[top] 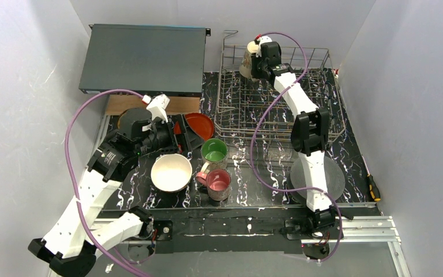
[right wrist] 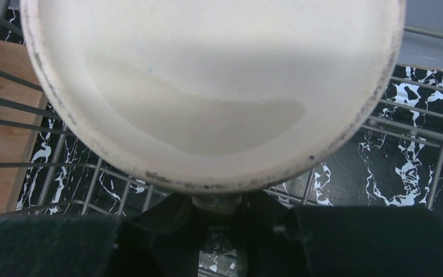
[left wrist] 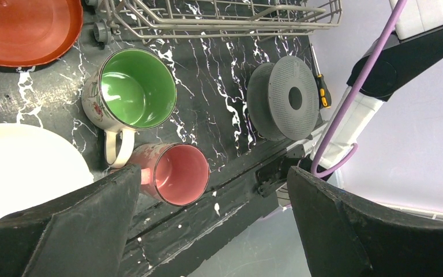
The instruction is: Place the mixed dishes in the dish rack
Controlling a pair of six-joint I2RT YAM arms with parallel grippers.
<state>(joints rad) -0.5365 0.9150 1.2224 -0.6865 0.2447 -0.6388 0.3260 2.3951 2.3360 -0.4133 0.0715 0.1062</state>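
Cream mug (right wrist: 207, 86) is right up in my right wrist cam, and its pale underside fills nearly the whole view. My right pincer (right wrist: 214, 210) is closed down tight on it at 6 o'clock, fingers pinched on a bit of the mug, though I can't tell if that's rim or handle. Wires of the dish rack (right wrist: 415, 133) show underneath and off to both sides. From the top cam the mug sits at the rack's 11 o'clock corner; whether it's touching the wires I can't tell.

My left pincer (left wrist: 212, 184) is spread wide with nothing between the fingers, hanging over the marbled mat just beside the red-orange plate (left wrist: 23, 29), which lies close to the rack's 7 o'clock corner.

The rest are out on the mat, not in the rack:
- pink mug (left wrist: 176, 173) stands mouth up
- green-inside mug (left wrist: 135, 86) is just beside it at its 12 o'clock in the top view, handle toward the pink one
- bowl (left wrist: 23, 167) is at the pink mug's 9 o'clock, cream inside facing up

Off at the pink mug's 3 o'clock there's a ribbed grey disc (left wrist: 288, 98) partly under my right arm, and past that a screwdriver (left wrist: 321, 89).
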